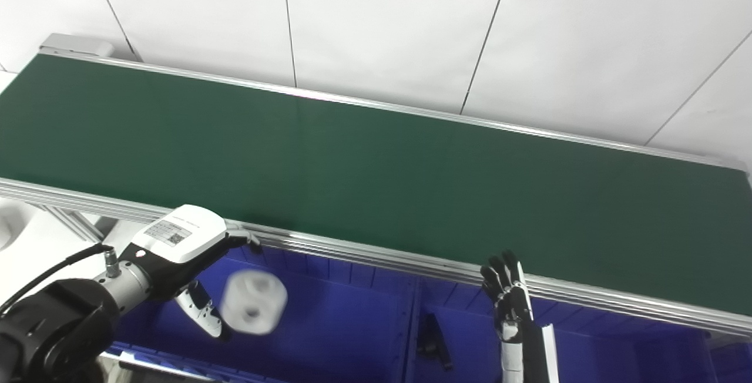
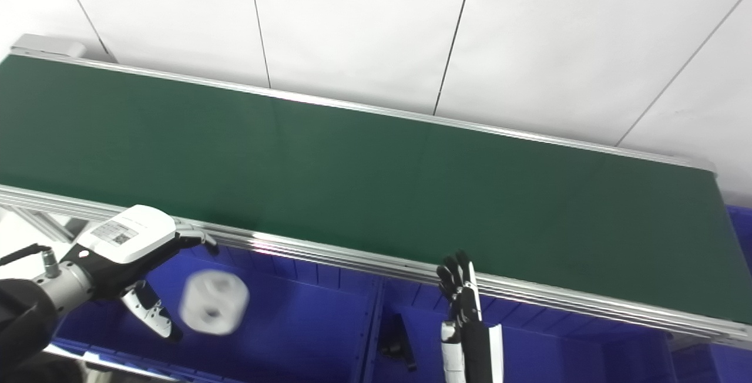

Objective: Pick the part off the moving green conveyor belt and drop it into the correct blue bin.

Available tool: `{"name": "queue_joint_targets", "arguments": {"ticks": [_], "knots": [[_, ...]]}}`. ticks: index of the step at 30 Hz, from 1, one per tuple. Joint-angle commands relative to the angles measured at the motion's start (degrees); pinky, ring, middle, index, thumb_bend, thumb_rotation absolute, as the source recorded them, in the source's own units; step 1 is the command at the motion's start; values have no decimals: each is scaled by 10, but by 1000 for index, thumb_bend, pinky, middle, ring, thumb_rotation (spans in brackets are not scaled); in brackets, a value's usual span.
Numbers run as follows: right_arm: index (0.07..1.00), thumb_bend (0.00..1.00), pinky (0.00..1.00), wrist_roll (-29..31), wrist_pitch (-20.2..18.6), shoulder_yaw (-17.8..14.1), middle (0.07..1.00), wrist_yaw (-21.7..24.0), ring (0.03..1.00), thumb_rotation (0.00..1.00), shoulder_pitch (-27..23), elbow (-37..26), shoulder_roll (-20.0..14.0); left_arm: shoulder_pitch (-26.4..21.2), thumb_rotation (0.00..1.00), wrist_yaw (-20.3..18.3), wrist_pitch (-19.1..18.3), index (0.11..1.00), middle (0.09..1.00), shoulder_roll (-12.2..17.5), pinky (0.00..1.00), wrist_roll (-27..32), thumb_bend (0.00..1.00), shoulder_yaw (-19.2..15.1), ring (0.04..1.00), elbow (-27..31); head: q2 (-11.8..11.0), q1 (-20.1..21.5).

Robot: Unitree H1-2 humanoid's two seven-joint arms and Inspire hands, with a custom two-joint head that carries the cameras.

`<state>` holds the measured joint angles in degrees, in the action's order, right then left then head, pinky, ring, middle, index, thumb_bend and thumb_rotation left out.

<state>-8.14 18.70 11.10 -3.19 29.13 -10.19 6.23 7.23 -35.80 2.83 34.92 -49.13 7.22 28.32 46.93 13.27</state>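
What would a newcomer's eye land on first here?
First the blurred white part, loose in the air just beside the open left hand, above the left blue bin. Next the bare green conveyor belt spanning the picture. The right hand stands upright, fingers apart, at the belt's near rail.

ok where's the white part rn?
Off the belt, lower left in both views: the white part is blurred just beside the open left hand, over the left blue bin.
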Motion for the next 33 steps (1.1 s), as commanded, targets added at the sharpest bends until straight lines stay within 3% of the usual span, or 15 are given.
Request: {"name": "queue_joint_targets", "arguments": {"ticks": [1,5,8,9,11,14,15,16,18,19,22,25,28,33], "knots": [[980,837,907,-7,-5,6,936,-6,909,999,4,-18,13,-10,400,9,4,784,848,16,725,2,944,-12,799,15,0,0],[985,834,911,-11,-10,11,941,-5,917,1000,5,-22,17,1,289,30,-8,759,794,-7,661,84,941,-41,752,23,1,6],[988,823,915,-11,-8,15,943,-5,921,1000,5,-21,20,20,265,26,-66,760,765,-53,639,171,875,-58,736,59,3,15],[988,821,916,-10,-7,16,943,-6,923,1000,5,-21,21,26,235,27,-86,773,773,-69,634,198,805,-62,737,72,3,15],[990,817,913,-16,-5,18,945,-8,924,1000,3,-18,23,42,253,40,-136,801,810,-122,639,250,711,-66,760,104,3,21],[991,826,910,-23,-5,20,946,-10,924,1000,-3,-10,26,81,355,89,-213,878,894,-258,815,366,582,-61,871,135,-1,31],[990,829,911,-25,-4,21,948,-11,924,1000,-4,-8,28,95,489,102,-231,923,925,-295,848,390,500,-53,900,140,-2,34],[990,830,913,-27,-3,22,949,-12,925,1000,-5,-6,29,112,559,115,-257,948,942,-336,874,415,483,-44,916,142,-2,42],[990,830,917,-35,-3,25,952,-17,927,1000,-6,-2,33,143,725,132,-289,994,993,-392,981,443,435,-24,979,138,-2,55],[989,830,916,-38,-4,26,951,-19,926,1000,-6,-1,35,155,745,138,-295,995,994,-410,985,449,432,-14,983,134,-2,55],[989,822,913,-51,-7,31,951,-28,925,1000,-8,3,43,170,862,148,-297,1000,1000,-418,999,457,421,6,999,109,-1,89],[990,809,919,-59,-11,36,957,-34,931,1000,-11,6,50,165,883,163,-293,1000,1000,-409,1000,476,550,1,1000,68,1,110],[988,792,928,-68,-19,41,958,-42,935,1000,-15,7,61,150,886,170,-277,1000,1000,-390,1000,495,612,-10,1000,26,8,154],[971,746,908,-76,-29,50,953,-58,930,994,-31,19,77,126,788,168,-250,1000,1000,-353,1000,527,642,-20,1000,-24,11,208]]}}
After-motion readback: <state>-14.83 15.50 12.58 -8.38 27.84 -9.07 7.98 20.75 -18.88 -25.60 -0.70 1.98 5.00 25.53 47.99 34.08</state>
